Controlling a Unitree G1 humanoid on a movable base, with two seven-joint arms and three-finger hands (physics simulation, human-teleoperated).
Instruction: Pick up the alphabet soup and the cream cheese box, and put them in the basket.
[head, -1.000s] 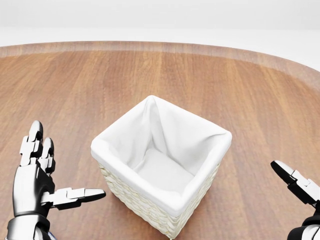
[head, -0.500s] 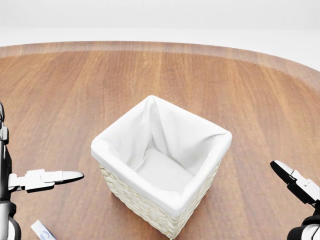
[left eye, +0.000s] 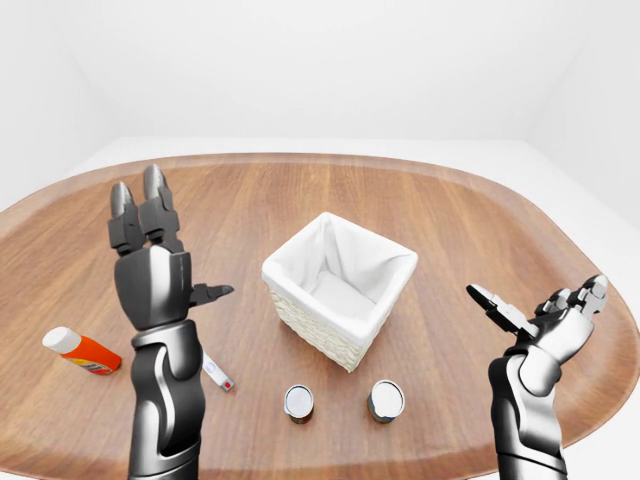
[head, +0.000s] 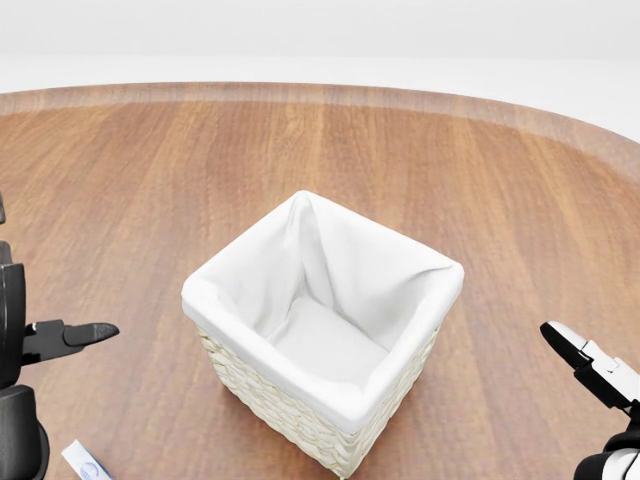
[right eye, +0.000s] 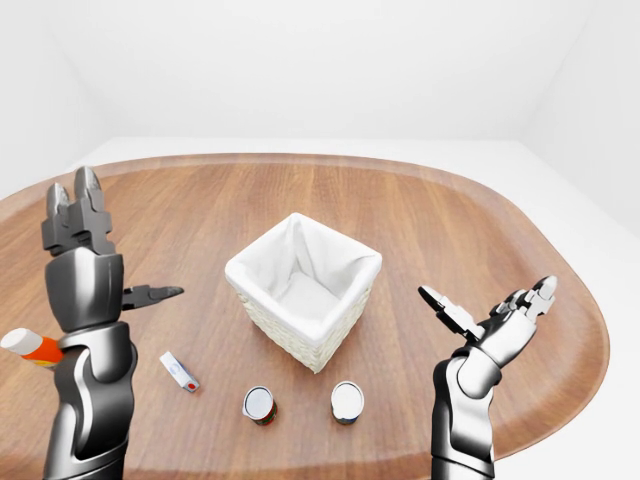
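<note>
Basket (left eye: 340, 285) centred, left robot hand (left eye: 150, 260) raised, fingers together

Basket (left eye: 340, 288): square woven wicker, pale cream, white cloth liner folded over the rim; upright at the table's middle, turned corner-on, holding nothing.

Alphabet soup (right eye: 259, 404): small can standing upright, silver lid up, at 7 o'clock of the basket (one of two similar cans; labels too small to confirm which).

Cream cheese box (right eye: 179, 371): flat, white, lying at 8 o'clock.
</note>
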